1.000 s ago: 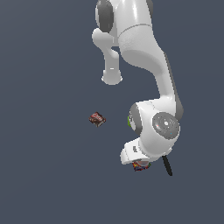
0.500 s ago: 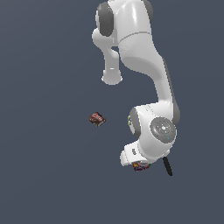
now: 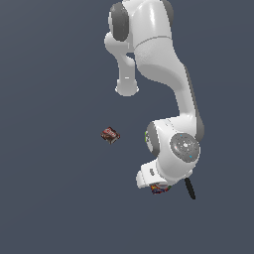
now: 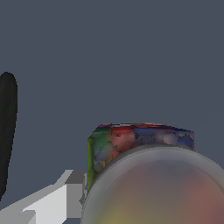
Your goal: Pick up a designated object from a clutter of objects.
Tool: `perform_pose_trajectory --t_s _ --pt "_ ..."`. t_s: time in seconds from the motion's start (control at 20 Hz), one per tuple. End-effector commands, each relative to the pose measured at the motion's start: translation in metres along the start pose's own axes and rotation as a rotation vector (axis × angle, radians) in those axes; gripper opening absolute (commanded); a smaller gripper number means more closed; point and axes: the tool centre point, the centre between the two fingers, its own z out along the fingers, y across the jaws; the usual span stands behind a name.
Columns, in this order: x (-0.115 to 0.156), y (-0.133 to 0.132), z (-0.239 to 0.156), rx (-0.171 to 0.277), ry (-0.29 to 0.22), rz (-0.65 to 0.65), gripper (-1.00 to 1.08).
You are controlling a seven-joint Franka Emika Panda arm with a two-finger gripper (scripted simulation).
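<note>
Counting what you can see: one multicoloured jar (image 4: 140,144), one black-handled tool (image 3: 190,188), one brown-red packet (image 3: 110,134). Pincer (image 4: 65,197) sits against the jar; its grip state cannot be told.

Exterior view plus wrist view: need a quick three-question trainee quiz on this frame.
1. True or false: the brown-red packet lies apart from the multicoloured jar.
2. In the exterior view, what covers most of the jar? A) the arm's wrist B) a green cup C) nothing
3. Fill in: the long black tool lies on the exterior view's ___ of the jar.

Key: 1 true, the packet is well off to the exterior view's left. 2 A. 3 right.
</note>
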Motion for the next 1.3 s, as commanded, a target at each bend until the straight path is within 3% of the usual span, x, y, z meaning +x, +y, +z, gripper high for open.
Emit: perform_pose_trajectory --t_s 0.0,0.6,1.25 --pt "0.000 0.000 -0.001 0.000 0.000 0.000 -1.00" --pt "-0.022 0.008 -0.031 0.000 0.000 0.000 -1.00" --pt "-0.083 0.030 -0.118 0.000 0.001 0.000 -1.00"
